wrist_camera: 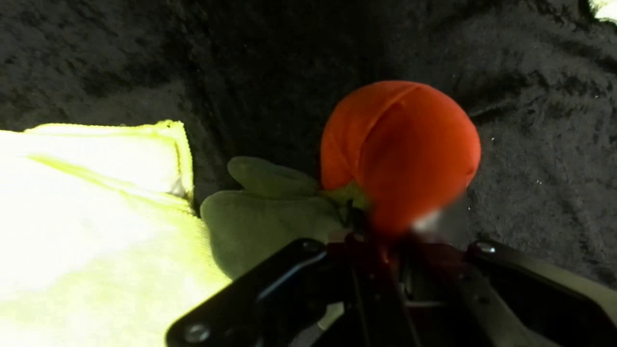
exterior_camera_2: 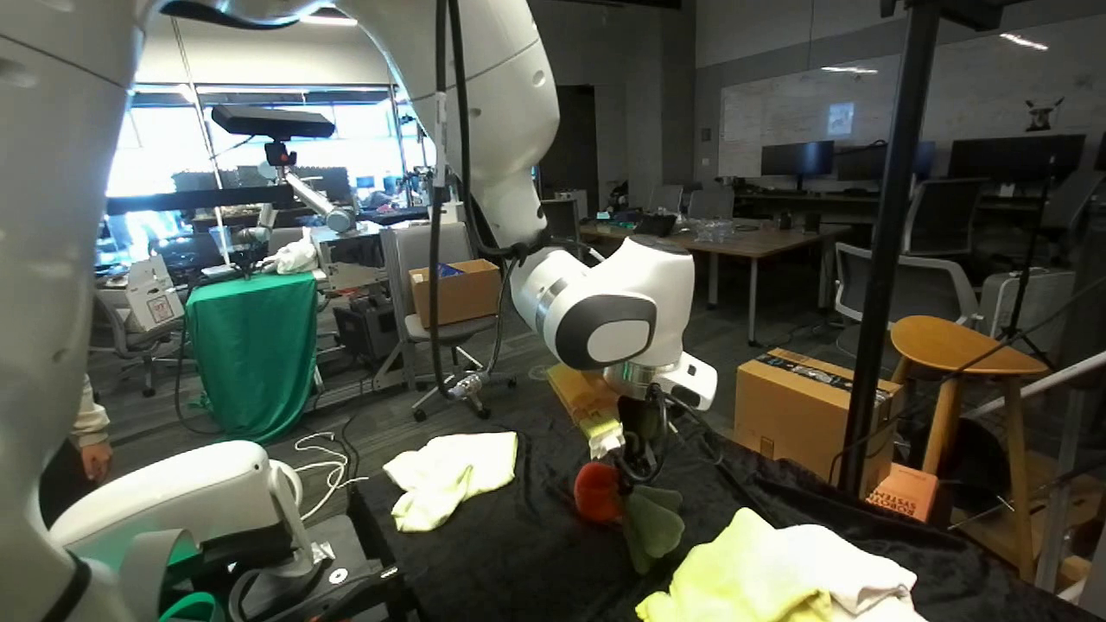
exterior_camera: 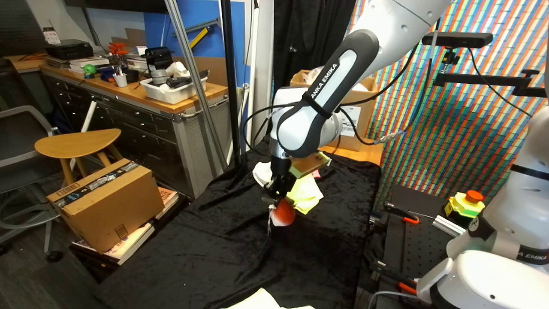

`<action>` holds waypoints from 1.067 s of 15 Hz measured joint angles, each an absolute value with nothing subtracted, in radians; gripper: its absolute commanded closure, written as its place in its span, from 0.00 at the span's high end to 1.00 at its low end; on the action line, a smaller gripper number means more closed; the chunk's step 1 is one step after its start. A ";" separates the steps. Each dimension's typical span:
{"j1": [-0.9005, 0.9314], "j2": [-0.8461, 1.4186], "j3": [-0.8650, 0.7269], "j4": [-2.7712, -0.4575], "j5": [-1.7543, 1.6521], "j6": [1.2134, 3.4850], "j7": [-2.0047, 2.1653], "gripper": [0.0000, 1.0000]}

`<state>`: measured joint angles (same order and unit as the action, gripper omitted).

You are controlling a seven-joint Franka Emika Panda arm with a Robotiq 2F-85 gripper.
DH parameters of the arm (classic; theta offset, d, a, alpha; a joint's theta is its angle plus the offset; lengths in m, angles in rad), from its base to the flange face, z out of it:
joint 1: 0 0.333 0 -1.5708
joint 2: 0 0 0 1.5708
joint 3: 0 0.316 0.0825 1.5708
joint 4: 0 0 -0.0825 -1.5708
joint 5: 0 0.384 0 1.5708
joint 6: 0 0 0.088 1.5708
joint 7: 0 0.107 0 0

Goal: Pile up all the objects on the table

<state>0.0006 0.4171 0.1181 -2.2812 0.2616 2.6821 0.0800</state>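
Rm bkgd, in an exterior view: multicolored striped backdrop (exterior_camera: 467, 141) & wood-topped workbench (exterior_camera: 133, 95) w/ a white bin (exterior_camera: 158, 92) on it; whiteboard (exterior_camera_2: 769, 112) farther off in an exterior view. Wooden stool (exterior_camera: 79, 143) nr a taped cardboard box (exterior_camera: 116, 210), which sits on books (exterior_camera: 167, 198); black post (exterior_camera_2: 885, 250) cuts across the box. E-stop button (exterior_camera: 474, 197) & white VR headset (exterior_camera: 489, 279) sit off to one side of the table (exterior_camera: 193, 257), its black fabric velvety & wrinkled. On it, yellow cloth (exterior_camera_2: 726, 570) touches white cloth (exterior_camera_2: 851, 561), only a scrap of pink cloth (exterior_camera: 316, 174) showing just beside; arm (exterior_camera: 300, 128) blocks pt of these in an exterior view. Pale yellow cloth (exterior_camera_2: 458, 473) lies well apart. Btwn, closer to the yellow cloth, gripper (wrist_camera: 385, 241) is clamped on a red plush toy (wrist_camera: 400, 144), green leaf-shaped flaps (wrist_camera: 274, 221) sticking out twd that cloth. Can't tell if toy touches the fabric.
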 measured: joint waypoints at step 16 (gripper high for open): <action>0.091 0.186 -0.209 -2.585 0.023 2.970 0.542 0.10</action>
